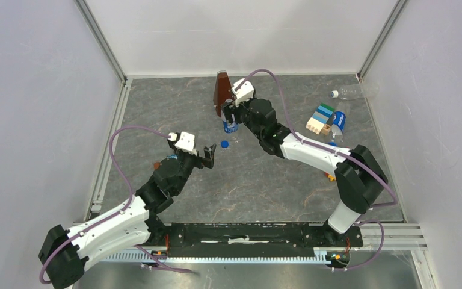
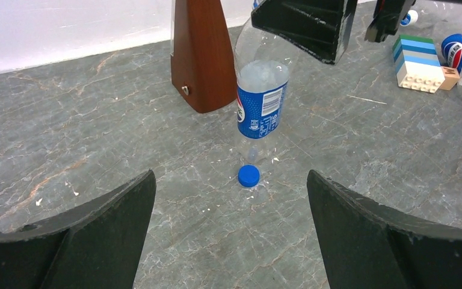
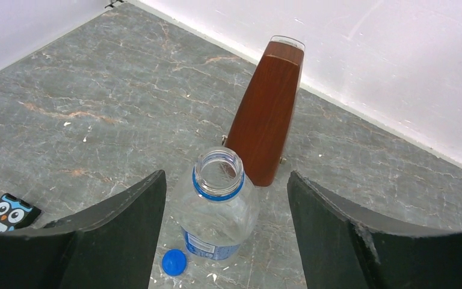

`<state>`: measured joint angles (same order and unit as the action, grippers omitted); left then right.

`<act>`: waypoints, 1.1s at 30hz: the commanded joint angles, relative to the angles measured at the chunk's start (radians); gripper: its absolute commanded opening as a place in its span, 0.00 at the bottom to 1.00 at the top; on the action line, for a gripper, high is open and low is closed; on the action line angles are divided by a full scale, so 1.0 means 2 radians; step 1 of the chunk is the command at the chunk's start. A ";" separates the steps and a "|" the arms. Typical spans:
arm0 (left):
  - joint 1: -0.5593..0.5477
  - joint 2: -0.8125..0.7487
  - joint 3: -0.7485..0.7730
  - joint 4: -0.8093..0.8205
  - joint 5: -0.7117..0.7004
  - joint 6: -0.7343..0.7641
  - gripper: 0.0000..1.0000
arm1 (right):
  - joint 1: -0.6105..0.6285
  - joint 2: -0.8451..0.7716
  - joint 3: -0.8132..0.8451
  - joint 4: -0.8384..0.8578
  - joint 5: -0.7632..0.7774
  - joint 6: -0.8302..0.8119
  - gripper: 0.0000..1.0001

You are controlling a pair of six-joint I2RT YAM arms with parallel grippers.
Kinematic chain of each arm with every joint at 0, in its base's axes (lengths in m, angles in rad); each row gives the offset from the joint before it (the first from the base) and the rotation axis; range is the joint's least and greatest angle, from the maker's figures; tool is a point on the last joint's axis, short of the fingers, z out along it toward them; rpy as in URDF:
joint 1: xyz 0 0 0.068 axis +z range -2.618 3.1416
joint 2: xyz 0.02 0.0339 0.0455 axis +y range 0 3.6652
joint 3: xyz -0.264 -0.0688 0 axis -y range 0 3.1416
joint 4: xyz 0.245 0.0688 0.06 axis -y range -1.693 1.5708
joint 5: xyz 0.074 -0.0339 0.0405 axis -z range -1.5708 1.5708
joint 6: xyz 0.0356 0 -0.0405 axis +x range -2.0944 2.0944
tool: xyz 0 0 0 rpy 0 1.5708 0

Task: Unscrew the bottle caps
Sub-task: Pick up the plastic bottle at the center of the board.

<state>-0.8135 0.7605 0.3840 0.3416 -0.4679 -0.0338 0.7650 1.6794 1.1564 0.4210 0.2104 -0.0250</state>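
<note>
A clear bottle (image 1: 230, 124) with a blue label stands upright mid-table, its mouth open (image 3: 218, 171). A blue cap (image 1: 225, 144) (image 2: 248, 175) (image 3: 174, 262) lies flat on the table just in front of it. My right gripper (image 1: 232, 113) (image 3: 225, 176) is open, a finger on each side of the bottle's neck with gaps on both sides. My left gripper (image 1: 209, 155) (image 2: 230, 176) is wide open and high, short of the loose cap, with nothing in it. A second labelled bottle (image 1: 338, 121) (image 2: 460, 51) lies at the right. An unlabelled bottle (image 1: 356, 91) with a white cap (image 1: 334, 94) lies at the far right.
A brown pyramid-shaped object (image 1: 221, 90) (image 2: 201, 60) (image 3: 267, 117) stands right behind the upright bottle. Stacked toy blocks (image 1: 320, 119) (image 2: 420, 63) sit to the right. An owl-printed card (image 3: 0, 215) lies to the left. White walls enclose the table.
</note>
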 commanded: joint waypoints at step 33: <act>0.009 -0.013 0.006 -0.010 0.038 0.010 1.00 | -0.409 -0.097 -0.069 -0.244 -0.005 0.181 0.78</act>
<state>-0.8013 0.7372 0.3698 0.3271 -0.4187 -0.0330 0.0887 1.3563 0.9146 0.0078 0.3721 0.2554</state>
